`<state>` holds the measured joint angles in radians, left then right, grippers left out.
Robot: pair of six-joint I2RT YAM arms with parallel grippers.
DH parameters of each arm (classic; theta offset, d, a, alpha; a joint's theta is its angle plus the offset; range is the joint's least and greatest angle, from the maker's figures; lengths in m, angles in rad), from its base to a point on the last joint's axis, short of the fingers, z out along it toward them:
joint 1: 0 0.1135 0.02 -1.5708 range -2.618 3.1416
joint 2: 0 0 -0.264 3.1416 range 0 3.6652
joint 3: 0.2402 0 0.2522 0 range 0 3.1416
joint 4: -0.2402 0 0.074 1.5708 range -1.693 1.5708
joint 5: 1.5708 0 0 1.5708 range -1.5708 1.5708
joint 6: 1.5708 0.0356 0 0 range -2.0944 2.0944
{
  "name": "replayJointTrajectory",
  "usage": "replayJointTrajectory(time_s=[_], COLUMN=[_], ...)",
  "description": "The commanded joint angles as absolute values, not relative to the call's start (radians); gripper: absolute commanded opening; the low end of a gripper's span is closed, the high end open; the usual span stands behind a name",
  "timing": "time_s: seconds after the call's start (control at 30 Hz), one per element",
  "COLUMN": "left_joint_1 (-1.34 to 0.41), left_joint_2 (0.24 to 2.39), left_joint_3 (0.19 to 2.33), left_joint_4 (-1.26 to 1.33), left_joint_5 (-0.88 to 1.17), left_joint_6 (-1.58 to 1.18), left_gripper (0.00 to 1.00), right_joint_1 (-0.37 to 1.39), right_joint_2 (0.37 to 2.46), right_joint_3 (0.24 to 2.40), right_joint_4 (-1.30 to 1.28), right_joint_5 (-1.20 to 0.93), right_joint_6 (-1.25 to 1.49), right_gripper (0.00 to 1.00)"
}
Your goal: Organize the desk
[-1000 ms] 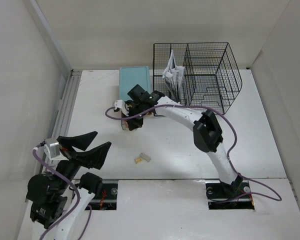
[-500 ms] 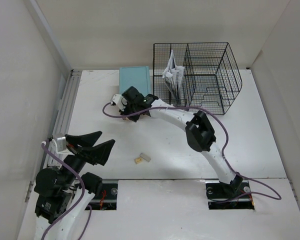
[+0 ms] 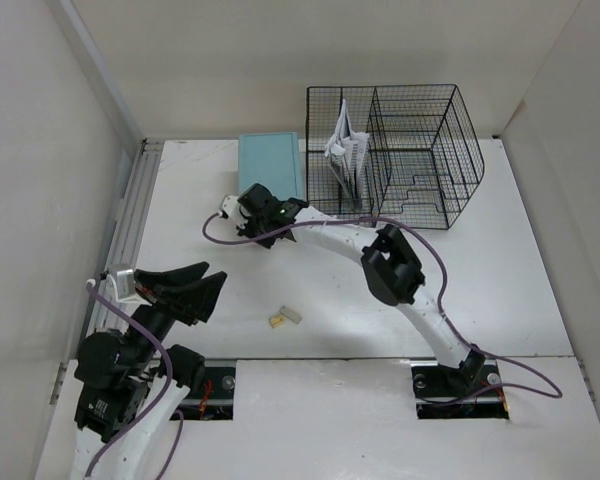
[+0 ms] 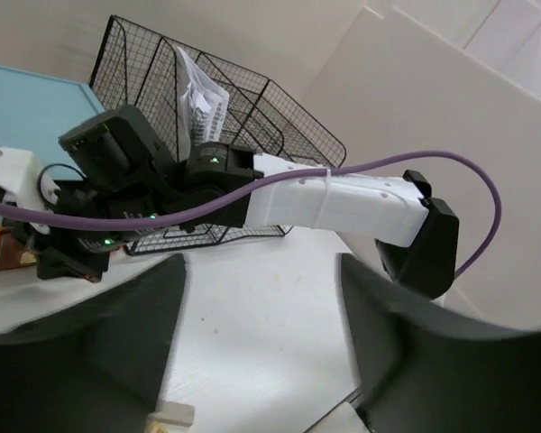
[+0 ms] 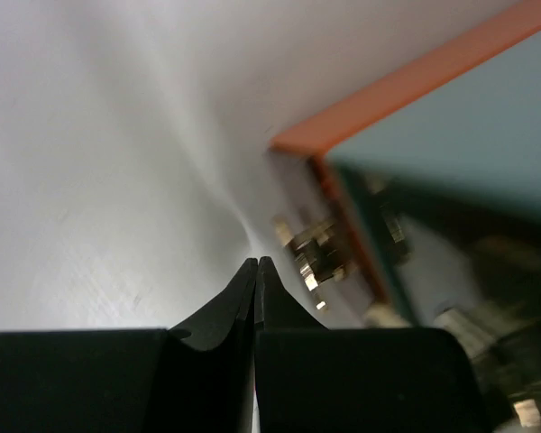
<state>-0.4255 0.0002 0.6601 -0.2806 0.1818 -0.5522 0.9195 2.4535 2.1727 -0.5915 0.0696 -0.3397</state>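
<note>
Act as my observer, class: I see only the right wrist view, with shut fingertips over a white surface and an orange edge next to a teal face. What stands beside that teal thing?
Observer: From the top view, the teal box stands next to a black wire rack, which holds folded papers.
Operator: Where is the other arm?
Observer: The left gripper is open with nothing between its fingers, over the left side of the desk.
Operator: Is anything loose out there?
Observer: A small pale block lies near the front edge, apart from both grippers.
</note>
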Motion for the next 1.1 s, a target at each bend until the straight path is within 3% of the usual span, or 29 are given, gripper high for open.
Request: replayJointTrajectory(time_s=[0.0, 0.07, 0.13, 0.23, 0.27, 0.3, 0.37, 0.4, 0.43, 0.5, 0.63, 0.67, 0.7, 0.73, 0.77, 0.8, 0.87, 0.9, 0.97, 1.07], left_joint_1=[-0.428, -0.428, -0.428, -0.428, -0.428, -0.428, -0.428, -0.428, -0.428, -0.428, -0.428, -0.428, -0.428, -0.428, -0.428, -0.428, -0.437, -0.437, -0.437, -0.437], left_joint_2=[-0.186, -0.186, -0.186, -0.186, -0.186, -0.186, -0.186, -0.17, -0.158, -0.105, 0.11, 0.174, 0.315, 0.387, 0.455, 0.521, 0.707, 0.763, 0.909, 1.026], left_joint_3=[0.655, 0.678, 0.698, 0.71, 0.694, 0.681, 0.628, 0.605, 0.548, 0.48, 0.293, 0.234, 0.21, 0.189, 0.172, 0.151, 0.14, 0.14, 0.14, 0.155], left_joint_4=[-0.203, -0.184, -0.155, -0.123, -0.123, -0.147, -0.251, -0.283, -0.284, -0.222, 0.068, 0.131, 0.259, 0.334, 0.398, 0.452, 0.631, 0.67, 0.804, 0.943], left_joint_5=[0.149, 0.112, 0.069, 0.009, -0.067, -0.118, -0.298, -0.342, -0.36, -0.326, -0.181, -0.164, -0.138, -0.129, -0.129, -0.129, -0.129, -0.129, -0.12, -0.12], left_joint_6=[-0.568, -0.568, -0.58, -0.626, -0.65, -0.681, -0.838, -0.891, -0.923, -0.969, -1.074, -1.113, -1.136, -1.15, -1.161, -1.201, -1.212, -1.212, -1.223, -1.236], left_gripper=[0.57, 0.26, 0.23, 0.27, 0.31, 0.29, 0.07, 0.0, 0.0, 0.0, 0.0, 0.0, 0.0, 0.0, 0.07, 0.18, 0.38, 0.52, 0.61, 0.71], right_joint_1=[0.884, 0.862, 0.862, 0.853, 0.853, 0.853, 0.853, 0.853, 0.853, 0.841, 0.79, 0.79, 0.772, 0.759, 0.729, 0.709, 0.658, 0.644, 0.621, 0.583], right_joint_2=[2.307, 2.235, 2.191, 2.132, 2.064, 2.019, 1.885, 1.847, 1.814, 1.728, 1.62, 1.608, 1.599, 1.598, 1.598, 1.598, 1.598, 1.608, 1.597, 1.588], right_joint_3=[2.07, 2.056, 2.056, 1.999, 1.967, 1.923, 1.785, 1.745, 1.712, 1.651, 1.631, 1.631, 1.631, 1.647, 1.658, 1.67, 1.689, 1.689, 1.698, 1.687], right_joint_4=[-0.574, -0.644, -0.806, -0.933, -0.921, -0.879, -0.689, -0.623, -0.52, -0.462, -0.419, -0.419, -0.419, -0.445, -0.463, -0.5, -0.509, -0.52, -0.52, -0.509], right_joint_5=[-0.163, -0.423, -0.547, -0.577, -0.549, -0.414, -0.23, 0.014, 0.116, 0.199, 0.14, 0.127, 0.061, 0.023, -0.029, -0.09, -0.215, -0.25, -0.325, -0.377], right_joint_6=[-0.408, -0.478, -0.614, -0.711, -0.712, -0.666, -0.553, -0.519, -0.497, -0.488, -0.488, -0.488, -0.498, -0.499, -0.499, -0.499, -0.457, -0.457, -0.446, -0.423], right_gripper=[0.0, 0.0, 0.28, 0.48, 0.5, 0.5, 0.33, 0.15, 0.0, 0.0, 0.0, 0.13, 0.5, 0.67, 0.79, 0.82, 0.73, 0.68, 0.6, 0.58])
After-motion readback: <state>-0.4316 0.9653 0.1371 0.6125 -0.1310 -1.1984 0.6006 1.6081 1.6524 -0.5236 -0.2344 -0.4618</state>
